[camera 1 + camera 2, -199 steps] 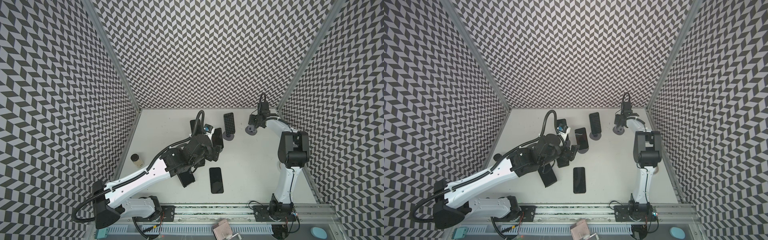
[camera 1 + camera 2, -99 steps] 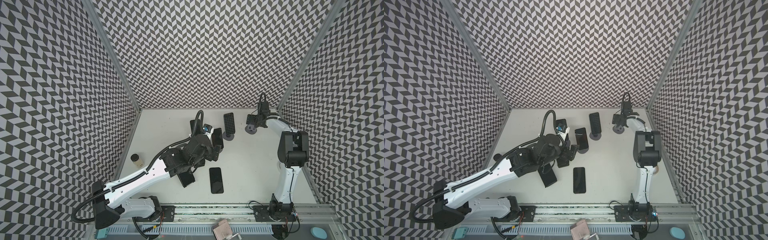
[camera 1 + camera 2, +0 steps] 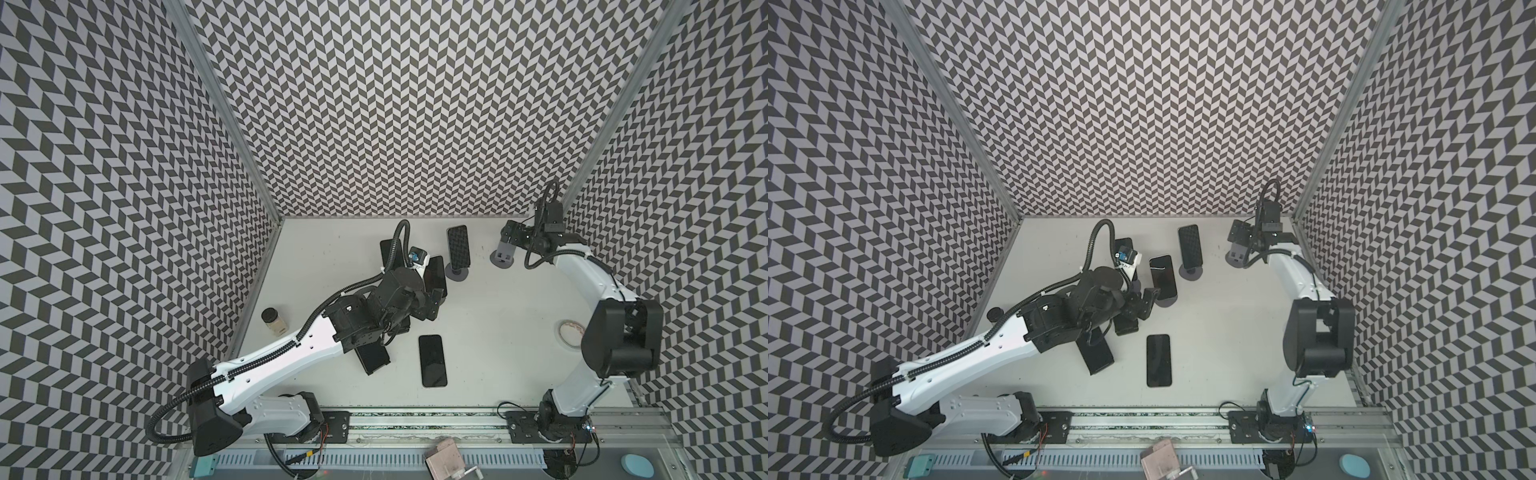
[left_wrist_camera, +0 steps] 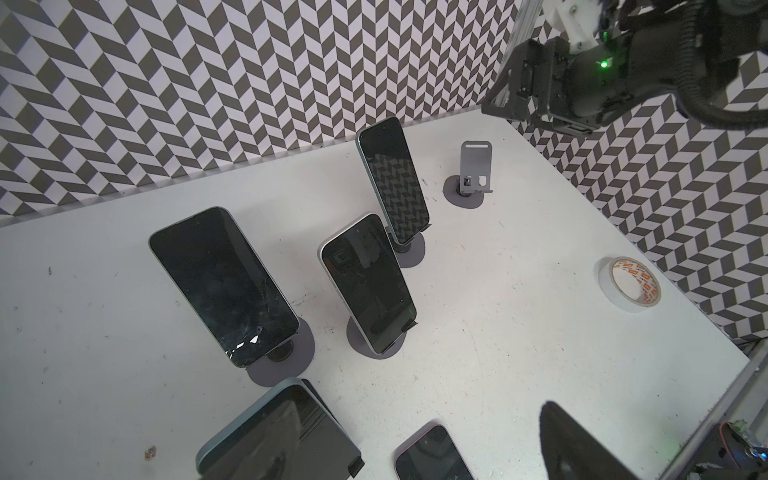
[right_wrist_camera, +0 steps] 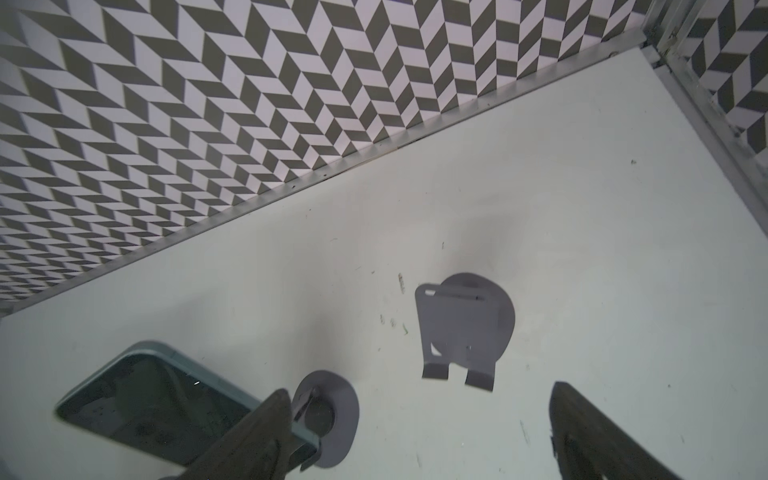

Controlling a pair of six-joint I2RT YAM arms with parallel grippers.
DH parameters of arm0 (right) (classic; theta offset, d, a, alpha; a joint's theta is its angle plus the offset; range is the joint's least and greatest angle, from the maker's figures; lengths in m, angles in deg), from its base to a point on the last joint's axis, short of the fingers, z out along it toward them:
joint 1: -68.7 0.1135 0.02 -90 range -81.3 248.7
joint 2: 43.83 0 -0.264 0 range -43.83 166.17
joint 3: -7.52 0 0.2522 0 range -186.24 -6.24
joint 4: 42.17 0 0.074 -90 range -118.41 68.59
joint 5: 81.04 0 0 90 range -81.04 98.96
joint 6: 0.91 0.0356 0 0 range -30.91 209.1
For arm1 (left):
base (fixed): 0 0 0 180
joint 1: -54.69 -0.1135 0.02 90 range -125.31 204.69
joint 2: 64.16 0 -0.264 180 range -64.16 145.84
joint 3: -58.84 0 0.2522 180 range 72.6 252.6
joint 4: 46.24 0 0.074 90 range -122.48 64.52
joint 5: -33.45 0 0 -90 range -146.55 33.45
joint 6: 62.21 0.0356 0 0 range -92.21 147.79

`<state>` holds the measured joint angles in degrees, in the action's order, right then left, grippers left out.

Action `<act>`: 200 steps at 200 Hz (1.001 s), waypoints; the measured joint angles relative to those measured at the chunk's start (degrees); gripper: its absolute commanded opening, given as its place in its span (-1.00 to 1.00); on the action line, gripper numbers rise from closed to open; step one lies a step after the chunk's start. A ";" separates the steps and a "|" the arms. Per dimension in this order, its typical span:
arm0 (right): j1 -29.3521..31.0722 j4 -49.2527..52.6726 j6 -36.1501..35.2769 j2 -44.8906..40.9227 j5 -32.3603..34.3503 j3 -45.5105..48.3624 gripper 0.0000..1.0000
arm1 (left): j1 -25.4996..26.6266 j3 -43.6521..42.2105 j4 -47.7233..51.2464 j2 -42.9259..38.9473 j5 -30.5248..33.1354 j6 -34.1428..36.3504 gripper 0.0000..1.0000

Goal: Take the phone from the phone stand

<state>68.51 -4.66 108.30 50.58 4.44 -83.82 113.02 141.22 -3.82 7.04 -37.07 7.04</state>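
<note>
Left gripper (image 3: 1144, 301), jaws spread and empty, hangs near a teal-edged phone (image 4: 282, 432) leaning on its stand (image 4: 355, 464); a crooked squeeze could topple it into the neighbouring phone (image 4: 365, 286), while right gripper (image 5: 419, 388) hovers wide-jawed above an empty stand (image 5: 457, 328).

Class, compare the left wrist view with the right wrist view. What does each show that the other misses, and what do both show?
Left wrist only: the tape roll, the large dark phone and the white-edged phone, each on a stand, and a phone lying flat on the table. Right wrist only: no extra object, just the inside look between the open jaws of the right gripper. Both: the empty phone stand, the teal-edged phone on its stand beside it, that gripper, and the chevron wall.
</note>
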 measured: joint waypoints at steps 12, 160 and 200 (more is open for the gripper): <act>0.26 -0.39 1.18 -3.32 -1.62 2.43 0.78 | -0.04 0.55 0.11 0.00 0.28 -0.11 0.80; 40.94 1.68 11.87 -21.81 -6.12 12.09 0.73 | -0.24 4.11 24.59 -17.03 0.74 -22.80 0.74; 51.23 3.58 15.39 -22.05 -0.33 12.24 0.73 | -0.24 -1.77 31.19 -24.20 -3.52 -28.98 0.72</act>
<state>119.74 -1.08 123.68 28.53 4.11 -71.59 112.78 139.45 27.37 -17.16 -40.58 -21.95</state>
